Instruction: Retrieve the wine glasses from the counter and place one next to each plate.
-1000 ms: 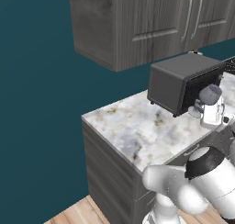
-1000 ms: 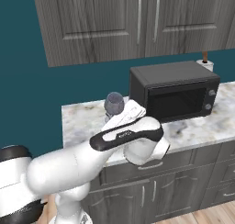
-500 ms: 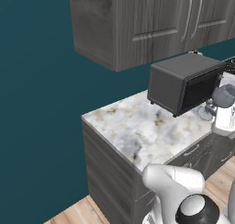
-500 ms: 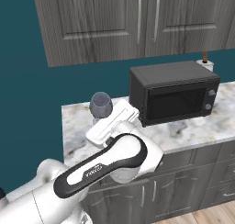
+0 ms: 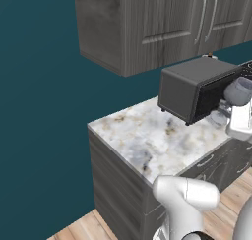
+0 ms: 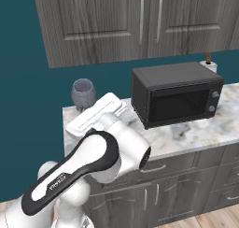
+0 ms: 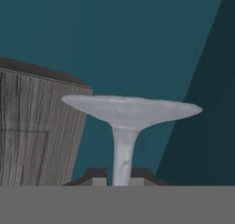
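A translucent grey-blue wine glass (image 6: 83, 92) is lifted off the counter (image 6: 186, 133), and my gripper (image 6: 88, 109) is shut on its stem. In the right base view it hangs over the counter's left end, left of the microwave. The left base view has the same glass (image 5: 238, 91) at the right edge, in front of the microwave, above my white hand. In the hand view the thin stem (image 7: 123, 149) rises from between my fingertips (image 7: 114, 179) to a wide pale disc. The plates are out of view.
A black microwave (image 6: 175, 94) stands on the marbled counter (image 5: 142, 135) against the teal wall. Dark grey wall cabinets (image 6: 140, 21) hang above it. A white pot stands behind the microwave. Below the worktop are grey drawers and a wood floor.
The arm has swung, carrying the wine glass left in the right base view and right in the left base view, away from the microwave front. The grip stays shut.
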### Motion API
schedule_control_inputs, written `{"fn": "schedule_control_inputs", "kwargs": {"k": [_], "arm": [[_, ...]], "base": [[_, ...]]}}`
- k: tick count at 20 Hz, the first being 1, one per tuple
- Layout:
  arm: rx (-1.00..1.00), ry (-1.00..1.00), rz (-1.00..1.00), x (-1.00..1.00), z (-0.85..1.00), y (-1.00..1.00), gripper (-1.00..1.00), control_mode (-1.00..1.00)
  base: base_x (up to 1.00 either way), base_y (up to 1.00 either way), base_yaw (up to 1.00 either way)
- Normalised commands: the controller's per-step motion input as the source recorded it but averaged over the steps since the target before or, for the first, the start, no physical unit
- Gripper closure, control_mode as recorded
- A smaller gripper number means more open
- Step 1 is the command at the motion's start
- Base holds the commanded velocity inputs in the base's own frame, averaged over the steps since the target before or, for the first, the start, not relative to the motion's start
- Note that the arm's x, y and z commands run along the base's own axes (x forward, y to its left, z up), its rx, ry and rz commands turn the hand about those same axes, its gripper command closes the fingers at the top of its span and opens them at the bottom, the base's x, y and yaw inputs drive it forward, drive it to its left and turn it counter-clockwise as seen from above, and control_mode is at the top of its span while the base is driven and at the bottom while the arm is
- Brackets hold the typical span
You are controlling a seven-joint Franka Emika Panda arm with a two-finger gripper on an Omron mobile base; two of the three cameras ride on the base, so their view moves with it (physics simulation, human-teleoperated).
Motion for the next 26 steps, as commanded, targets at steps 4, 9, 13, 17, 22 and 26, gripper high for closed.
{"fn": "schedule_control_inputs", "kwargs": {"k": [4, 9, 13, 17, 22, 26], "arm": [[0.0, 0.0, 0.0, -0.46, 0.0, 0.03, 1.0, -1.0], [0.0, 0.0, 0.0, 0.0, 0.0, 0.0, 1.0, 1.0], [0.0, 0.0, 0.0, 0.0, 0.0, 0.0, 1.0, 1.0], [0.0, 0.0, 0.0, 0.0, 0.0, 0.0, 1.0, 1.0], [0.0, 0.0, 0.0, 0.0, 0.0, 0.0, 1.0, 1.0], [0.0, 0.0, 0.0, 0.0, 0.0, 0.0, 1.0, 1.0]], "base": [[0.0, 0.0, 0.0], [-0.91, 0.0, -0.04], [-1.0, 0.0, -0.03], [-1.0, 0.01, 0.0], [-1.0, 0.04, 0.0], [-1.0, 0.39, 0.0]]}}
